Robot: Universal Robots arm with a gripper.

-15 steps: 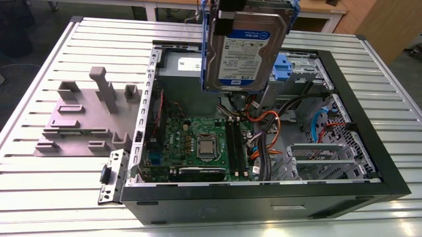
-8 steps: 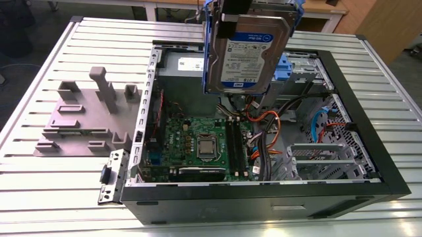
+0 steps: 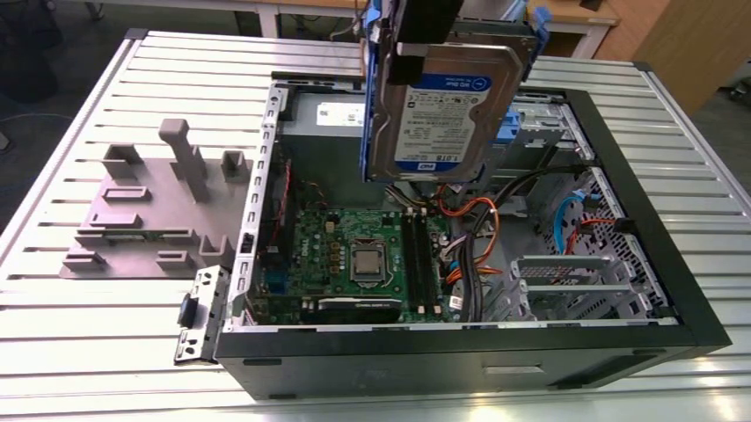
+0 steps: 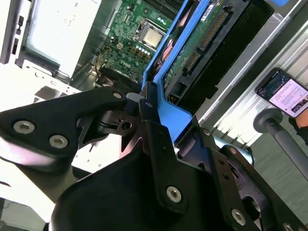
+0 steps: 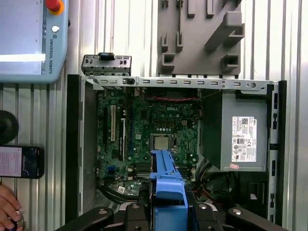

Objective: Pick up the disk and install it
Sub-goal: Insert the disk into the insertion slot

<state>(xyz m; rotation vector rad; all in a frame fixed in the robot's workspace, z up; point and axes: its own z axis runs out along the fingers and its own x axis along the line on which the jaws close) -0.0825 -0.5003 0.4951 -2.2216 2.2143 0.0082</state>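
Hand [image 3: 418, 54] is clamped on the disk [image 3: 441, 114], with its fingers [image 4: 150, 108] pinching the blue carrier edge. Both wrist views show the same grip.

Disk hangs straight down from the hand, nearly upright. Its label side faces the exterior camera, and the green circuit-board side [image 4: 202, 43] shows in the second wrist view. It's in the air and touching nothing but the hand.

Directly below the hand is the open computer case [image 3: 470, 341], lying on its side on the slatted tabletop [image 3: 70, 338]. The disk's lower end is over the motherboard [image 3: 352, 255], near the memory slots and clear of the board. Not yet seated in any bay.

The metal drive cage [image 3: 564, 281] inside the case is below the hand and off to the exterior view's right. The grey power supply [image 5: 240, 139] sits in the case beside the motherboard.

A grey fixture plate [image 3: 141, 220] lies on the tabletop outside the case, well apart from the hand. A phone [image 5: 21, 161] and a teach pendant [image 5: 29, 38] are on the tabletop on the opposite side of the case from the power supply.
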